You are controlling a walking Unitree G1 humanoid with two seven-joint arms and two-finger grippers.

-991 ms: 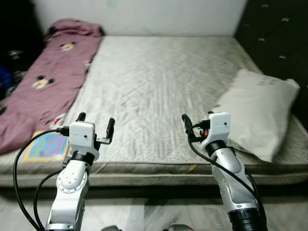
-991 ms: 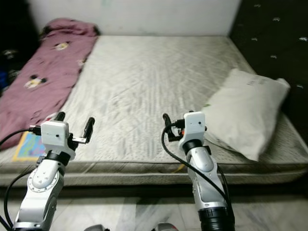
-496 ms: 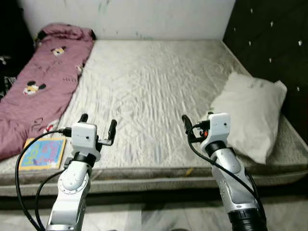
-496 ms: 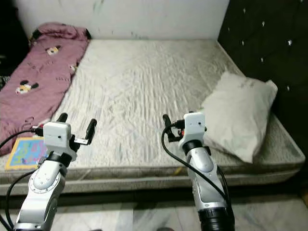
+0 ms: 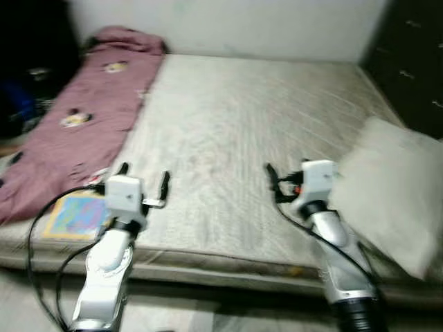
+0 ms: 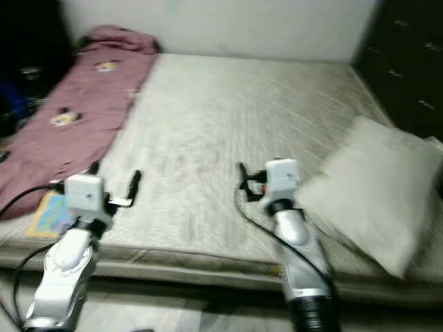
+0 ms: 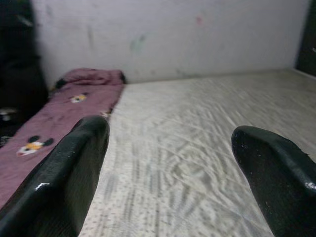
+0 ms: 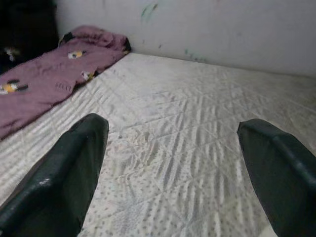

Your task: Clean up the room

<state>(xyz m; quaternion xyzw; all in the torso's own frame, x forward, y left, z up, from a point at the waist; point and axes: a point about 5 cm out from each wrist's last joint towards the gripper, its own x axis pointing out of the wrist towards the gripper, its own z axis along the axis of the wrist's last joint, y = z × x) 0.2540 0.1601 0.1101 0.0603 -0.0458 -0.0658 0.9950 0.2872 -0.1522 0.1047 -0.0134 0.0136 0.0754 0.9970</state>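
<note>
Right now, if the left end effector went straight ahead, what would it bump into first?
Probably nothing soon: the left end effector points over the bare mattress toward the far wall. Depth is unclear.

A mauve cartoon-print blanket (image 5: 83, 117) lies rumpled along the mattress's left edge. A colourful book (image 5: 75, 215) lies flat at its near end. A white pillow (image 5: 398, 183) rests right.

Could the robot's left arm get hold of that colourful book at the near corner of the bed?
Probably yes. The left gripper is open well above the book's height, which lies flat beside the pink blanket with nothing on it.
</note>
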